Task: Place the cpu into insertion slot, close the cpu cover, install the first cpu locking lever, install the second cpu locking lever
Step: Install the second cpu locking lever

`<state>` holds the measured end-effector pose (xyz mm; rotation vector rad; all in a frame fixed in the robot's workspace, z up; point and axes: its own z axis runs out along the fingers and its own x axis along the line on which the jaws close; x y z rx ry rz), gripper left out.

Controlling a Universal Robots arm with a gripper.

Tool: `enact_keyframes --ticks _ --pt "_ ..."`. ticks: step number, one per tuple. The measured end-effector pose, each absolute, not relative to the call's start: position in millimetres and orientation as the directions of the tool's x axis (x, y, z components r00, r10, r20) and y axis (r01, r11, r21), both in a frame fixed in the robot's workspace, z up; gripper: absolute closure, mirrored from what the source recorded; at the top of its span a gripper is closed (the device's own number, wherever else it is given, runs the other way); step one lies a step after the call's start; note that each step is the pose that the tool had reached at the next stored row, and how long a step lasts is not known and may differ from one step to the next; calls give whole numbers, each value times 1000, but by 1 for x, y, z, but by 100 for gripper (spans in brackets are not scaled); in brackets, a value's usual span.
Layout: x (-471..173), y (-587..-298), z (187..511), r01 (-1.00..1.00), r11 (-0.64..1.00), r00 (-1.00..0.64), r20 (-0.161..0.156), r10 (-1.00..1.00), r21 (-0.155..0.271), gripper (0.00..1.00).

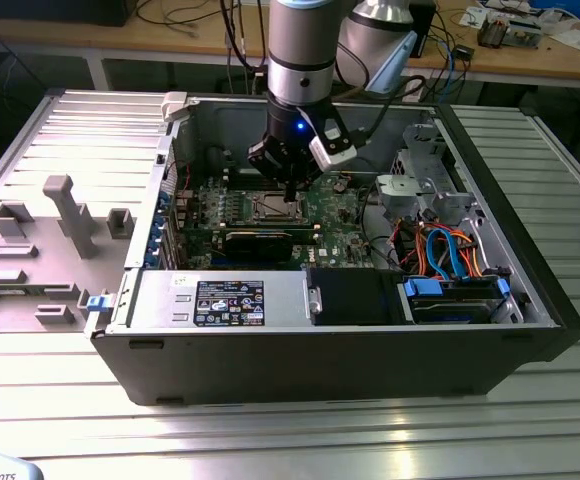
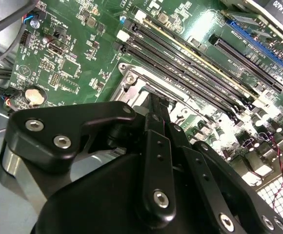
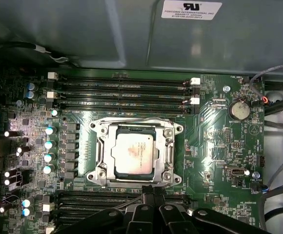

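CPU sits in the slot with the cover closed over it, inside the open case, and the gripper, fingers pressed together, hangs just beside the socket, while the second wrist view shows long memory slots.

Print around included a white sticker on the case wall and a black label on the front-edge shroud, its fine print unreadable.
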<state>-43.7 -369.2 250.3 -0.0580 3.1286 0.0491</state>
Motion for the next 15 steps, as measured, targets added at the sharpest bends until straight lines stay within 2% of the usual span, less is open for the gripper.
enact_keyframes --ticks 11,15 --pt "-44 -369 250 -37 999 -999 -11 -37 31 89" --pt "-44 -370 250 -36 999 -999 18 -37 35 89"
